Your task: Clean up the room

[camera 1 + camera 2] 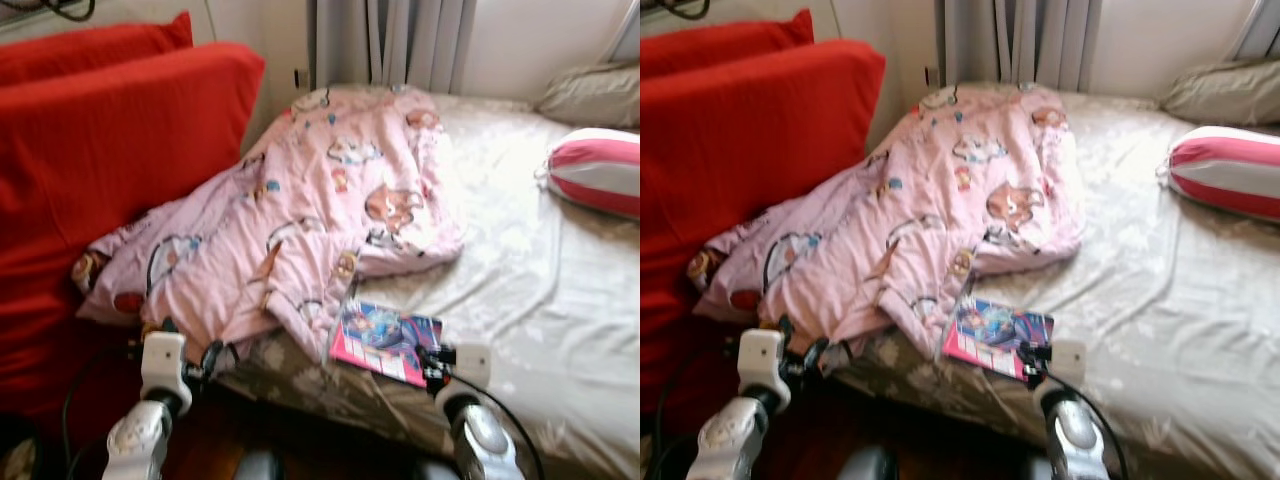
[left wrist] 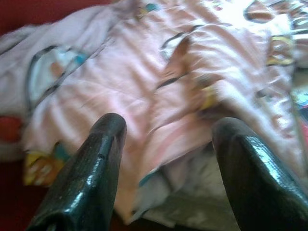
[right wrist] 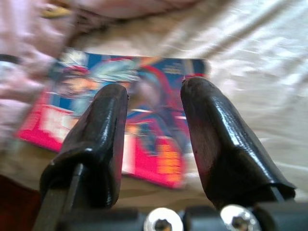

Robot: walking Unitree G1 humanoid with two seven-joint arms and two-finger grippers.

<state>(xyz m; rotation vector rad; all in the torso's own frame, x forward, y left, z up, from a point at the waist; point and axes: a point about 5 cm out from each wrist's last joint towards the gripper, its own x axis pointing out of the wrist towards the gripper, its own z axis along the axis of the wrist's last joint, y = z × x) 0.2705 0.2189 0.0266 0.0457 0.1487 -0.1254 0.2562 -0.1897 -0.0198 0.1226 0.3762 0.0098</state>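
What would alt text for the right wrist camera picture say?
Two open black fingers of the right gripper point at a bright pink and blue book lying on a beige bedsheet. A pink blanket lies along the book's edge.

Counted here are one pink blanket (image 1: 300,220) in front of the left gripper (image 2: 166,144), one colourful book (image 1: 385,340) just in front of the right gripper (image 3: 154,113), two pillows, a striped one (image 1: 595,170) and a beige one (image 1: 595,95), and two red cushions (image 1: 110,150).
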